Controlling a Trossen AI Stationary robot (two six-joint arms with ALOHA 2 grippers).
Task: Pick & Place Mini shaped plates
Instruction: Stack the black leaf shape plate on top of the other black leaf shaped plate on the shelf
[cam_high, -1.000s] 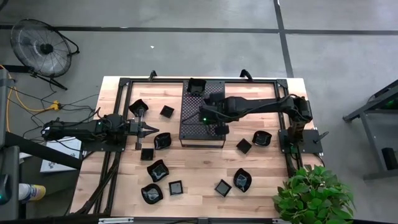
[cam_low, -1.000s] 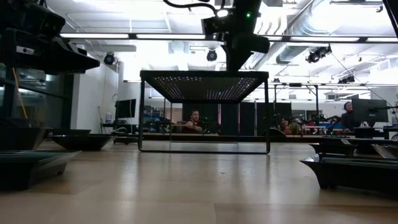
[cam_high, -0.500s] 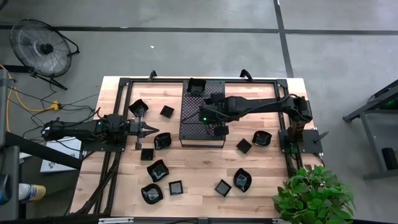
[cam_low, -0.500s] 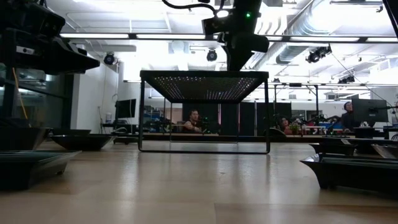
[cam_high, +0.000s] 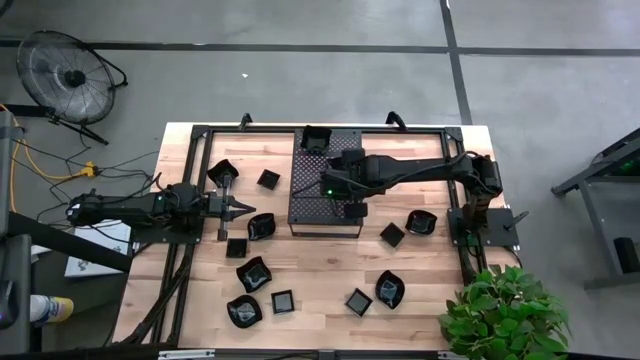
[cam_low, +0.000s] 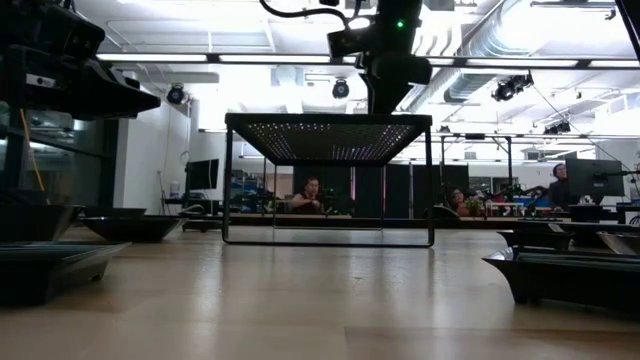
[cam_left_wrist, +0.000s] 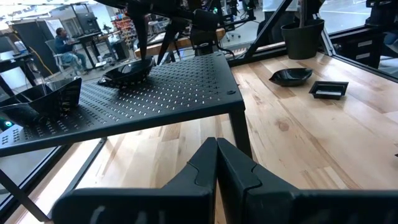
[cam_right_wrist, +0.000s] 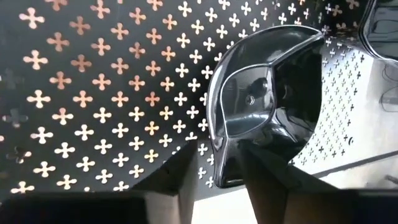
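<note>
Mini shaped plates mostly lie loose on the wooden table, spread to the left, front and right of the perforated tray, w/ at least two already up on the tray: a square one at its far edge and a rounded one directly under the right gripper. Looks like the release step of a placement: right gripper sits over the tray's near right part, fingers parted w/ the rounded plate's rim between them, plate resting on the tray, so prob. no longer gripped, tho I can't be sure contact is fully broken. Left gripper waits high over the table just left of the tray, fingers pressed together, empty. Next move, I'd guess: right arm lifts straight up w/o dragging the rim, then goes for a nearby plate on the table's right side. Shallow glossy rims, so the approach needs careful alignment.
</note>
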